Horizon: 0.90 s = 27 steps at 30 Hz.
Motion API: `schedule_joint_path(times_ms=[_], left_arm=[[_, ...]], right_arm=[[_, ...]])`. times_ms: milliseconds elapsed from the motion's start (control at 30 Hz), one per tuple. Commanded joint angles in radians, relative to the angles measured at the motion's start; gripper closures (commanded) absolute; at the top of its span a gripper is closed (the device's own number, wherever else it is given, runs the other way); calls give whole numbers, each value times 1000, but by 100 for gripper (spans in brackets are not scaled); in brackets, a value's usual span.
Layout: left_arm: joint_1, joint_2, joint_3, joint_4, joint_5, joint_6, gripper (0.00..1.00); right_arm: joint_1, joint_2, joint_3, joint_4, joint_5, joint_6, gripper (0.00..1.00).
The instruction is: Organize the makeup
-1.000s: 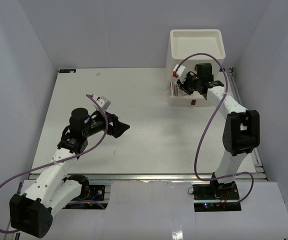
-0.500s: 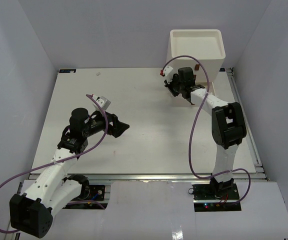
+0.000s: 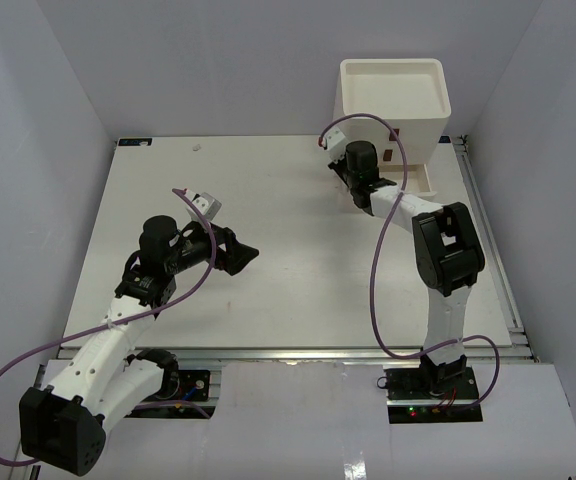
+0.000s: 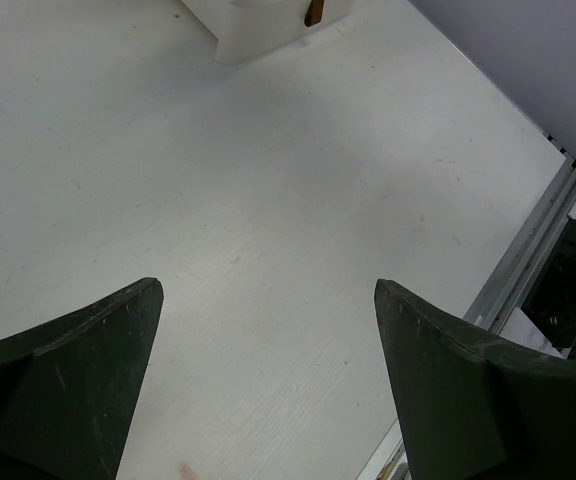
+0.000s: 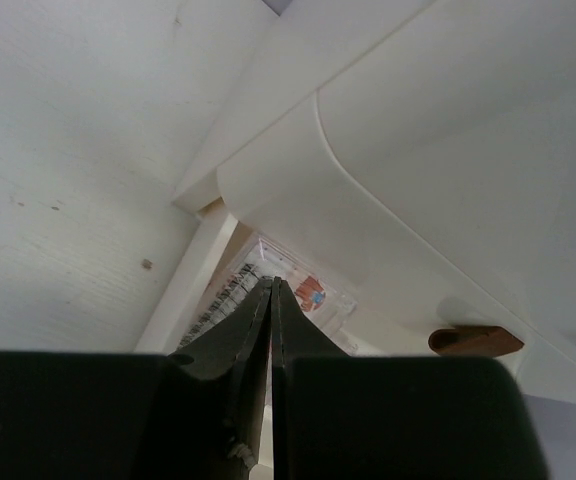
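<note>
Two grippers, one glimpse of packets

Left gripper (image 3: 240, 255) hangs over the table (image 3: 268, 200), jaws spread wide, empty. Right gripper (image 5: 272, 285) has its fingers (image 5: 238, 340) pressed together on nothing, tips aimed at the packets (image 5: 306, 292) lying low in the drawer unit (image 3: 393, 95). They look thin, light, bendy and probably slick; pinch an exposed edge. No sponges or bottle show; the fingers hide most of the packets.

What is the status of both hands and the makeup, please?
Left hand open, above the table. Right hand shut, empty, at the drawer unit. Packets lie in its drawer, upper part overhanging them.
</note>
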Motion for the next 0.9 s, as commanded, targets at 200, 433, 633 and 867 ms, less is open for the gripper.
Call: schedule_joint_path(times_ms=[200,433,633,867], left_arm=[[1,-5,7,-5,7,9,2],[1,-2,7,-6,6,10,2],[2,3,7,-6,8,9,2],[2,21,8,-6,17,7,2]], right_arm=[[-38,-25,-10,8,-73,28,92],[-46,-19,66,-112,-398,128,90],[-46,19,100,-90,-320,162,91],[-47,68,137,-62,-214,174,92]])
